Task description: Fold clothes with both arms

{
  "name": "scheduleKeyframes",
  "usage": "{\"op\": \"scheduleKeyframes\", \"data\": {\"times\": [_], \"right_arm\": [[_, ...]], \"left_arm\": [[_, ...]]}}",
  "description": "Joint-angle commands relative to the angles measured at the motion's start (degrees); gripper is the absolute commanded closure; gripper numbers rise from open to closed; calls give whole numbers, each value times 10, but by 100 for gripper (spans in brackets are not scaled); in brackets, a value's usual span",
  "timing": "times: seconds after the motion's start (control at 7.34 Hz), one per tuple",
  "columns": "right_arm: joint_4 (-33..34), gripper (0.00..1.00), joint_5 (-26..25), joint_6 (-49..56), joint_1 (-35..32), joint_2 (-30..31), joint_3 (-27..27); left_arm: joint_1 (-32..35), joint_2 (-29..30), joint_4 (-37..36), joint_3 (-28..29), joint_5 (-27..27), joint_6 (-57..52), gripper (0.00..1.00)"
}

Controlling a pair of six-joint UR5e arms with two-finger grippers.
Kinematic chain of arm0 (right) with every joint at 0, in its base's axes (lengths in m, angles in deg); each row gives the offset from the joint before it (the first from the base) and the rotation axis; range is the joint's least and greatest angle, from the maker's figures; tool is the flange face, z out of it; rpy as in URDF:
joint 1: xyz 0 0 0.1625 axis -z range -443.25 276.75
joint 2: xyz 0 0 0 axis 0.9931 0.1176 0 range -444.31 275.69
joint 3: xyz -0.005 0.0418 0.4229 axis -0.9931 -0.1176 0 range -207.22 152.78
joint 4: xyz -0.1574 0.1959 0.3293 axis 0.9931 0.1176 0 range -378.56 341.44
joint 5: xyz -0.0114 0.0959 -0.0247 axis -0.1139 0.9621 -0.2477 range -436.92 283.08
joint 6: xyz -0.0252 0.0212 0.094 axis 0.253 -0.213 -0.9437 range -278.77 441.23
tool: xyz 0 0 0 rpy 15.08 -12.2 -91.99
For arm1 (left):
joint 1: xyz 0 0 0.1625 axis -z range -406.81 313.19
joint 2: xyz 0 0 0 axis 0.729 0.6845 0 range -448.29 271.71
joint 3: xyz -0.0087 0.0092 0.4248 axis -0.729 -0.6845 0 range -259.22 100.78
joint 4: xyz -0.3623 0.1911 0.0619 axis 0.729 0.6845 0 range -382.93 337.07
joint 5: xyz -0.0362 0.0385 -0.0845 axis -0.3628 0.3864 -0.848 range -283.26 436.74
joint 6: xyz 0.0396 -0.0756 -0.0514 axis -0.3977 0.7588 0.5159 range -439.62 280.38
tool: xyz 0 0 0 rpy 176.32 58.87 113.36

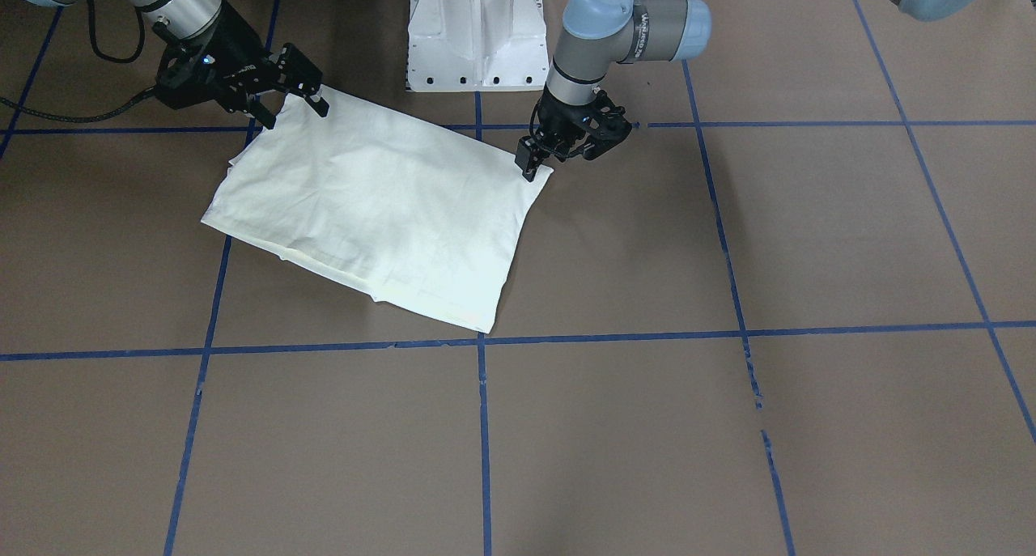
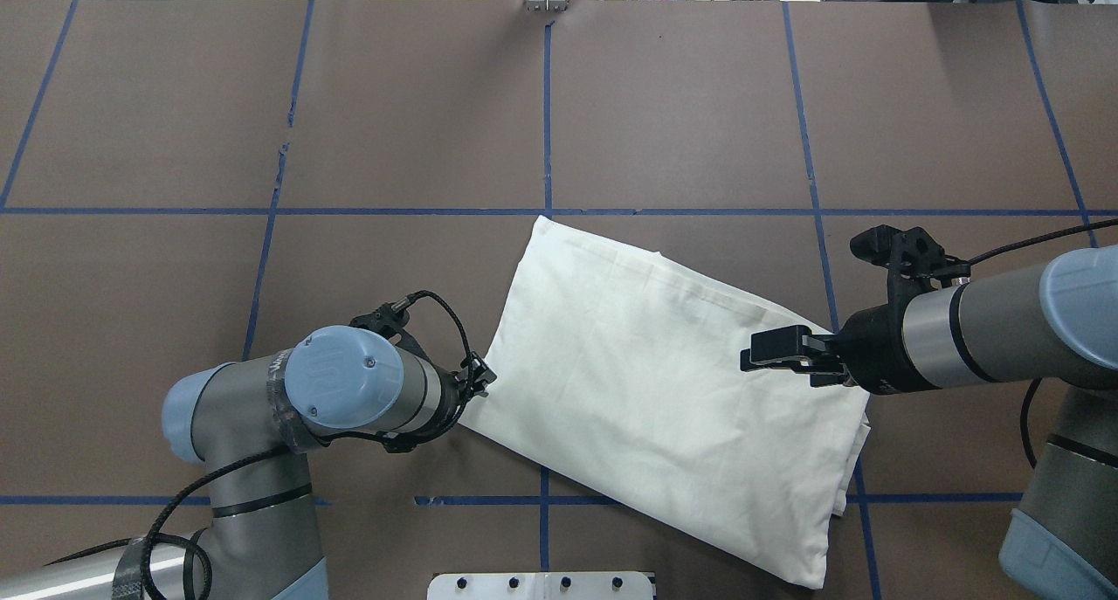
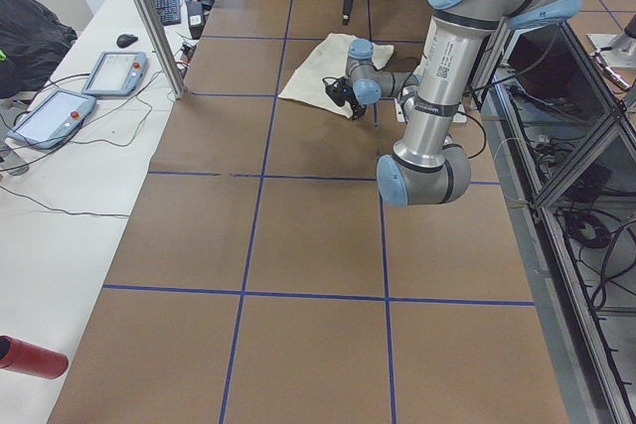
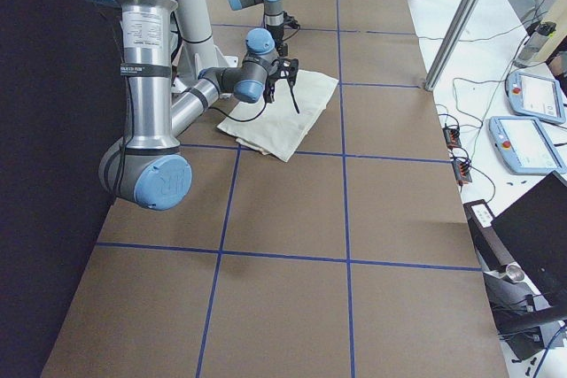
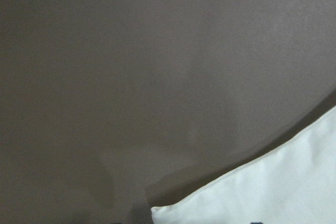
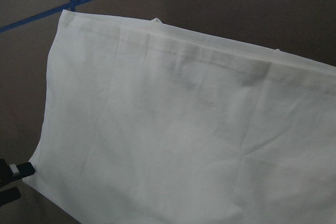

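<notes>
The clothes are one cream-white shirt point(image 1: 380, 208), folded into a slanted rectangle with its plain side up, flat on the brown table point(image 1: 728, 426). It also shows in the overhead view as the shirt point(image 2: 664, 390). My left gripper point(image 1: 552, 161) stands low at the shirt's corner nearest the pedestal and looks open. In the overhead view the wrist mostly hides that gripper point(image 2: 476, 377). My right gripper point(image 1: 295, 112) hangs open over the opposite back corner, jaws apart. The right wrist view shows the shirt point(image 6: 184, 129) lying flat with a fingertip point(image 6: 21, 169) at its edge. The left wrist view shows only a shirt corner point(image 5: 273, 192).
The white pedestal base point(image 1: 473, 34) stands just behind the shirt. Blue tape lines point(image 1: 483, 426) divide the table into squares. Off the table's left end are teach pendants point(image 3: 114, 71), a metal post point(image 3: 149, 17) and a red cylinder point(image 3: 30, 356).
</notes>
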Motion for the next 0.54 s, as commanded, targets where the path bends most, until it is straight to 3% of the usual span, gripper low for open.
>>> {"op": "scheduleKeyframes", "data": {"times": [0.0,0.14,0.27,0.41], "right_arm": [[0,0,1,0,-2,0,1],[0,0,1,0,-2,0,1],[0,0,1,0,-2,0,1],[0,0,1,0,-2,0,1]], "left_arm": [[-7,9,2,21,0,1,24],[-7,9,2,22,1,1,25],[-6,9,2,20,1,3,40],[-6,9,2,17,1,2,67]]}}
